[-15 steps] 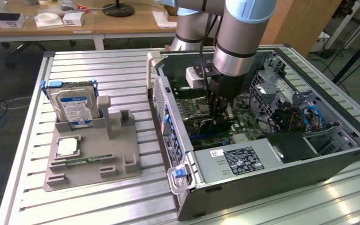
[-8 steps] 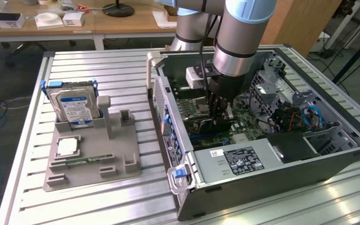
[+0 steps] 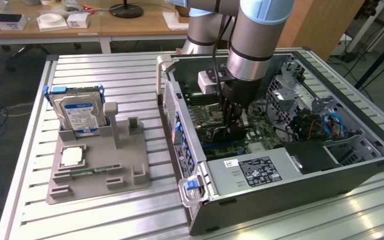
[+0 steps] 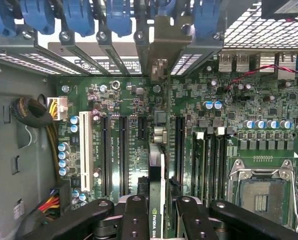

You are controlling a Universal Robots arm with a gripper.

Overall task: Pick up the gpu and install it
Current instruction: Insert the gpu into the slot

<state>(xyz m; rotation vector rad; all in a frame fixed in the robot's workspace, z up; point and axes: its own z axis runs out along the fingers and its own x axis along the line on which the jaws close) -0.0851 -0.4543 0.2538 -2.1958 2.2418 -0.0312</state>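
The arm reaches down into the open computer case (image 3: pixel 352 175), and my gripper (image 3: pixel 235 131) hangs just above the motherboard (image 3: pixel 262 131). In the wrist view the gripper (image 4: pixel 157 202) is shut on the gpu (image 4: pixel 156 170). The gpu is a thin card seen edge-on, with a green edge and a label strip between the black fingers (image 4: pixel 134 212). Its silver bracket (image 4: pixel 161 42) reaches the rear slot openings of the case. The card stands upright over the black expansion slots (image 4: pixel 124 150), in line with the one beside the memory slots. Whether it sits in a slot I cannot tell.
Left of the case in the exterior view, a grey fixture (image 3: pixel 98 175) holds an upright hard drive (image 3: pixel 78 112), a processor chip (image 3: pixel 72 156) and a green memory stick (image 3: pixel 88 171). Inside the case are the power supply (image 3: pixel 255 170), the processor socket (image 4: pixel 261 192) and cable bundles (image 4: pixel 36 112).
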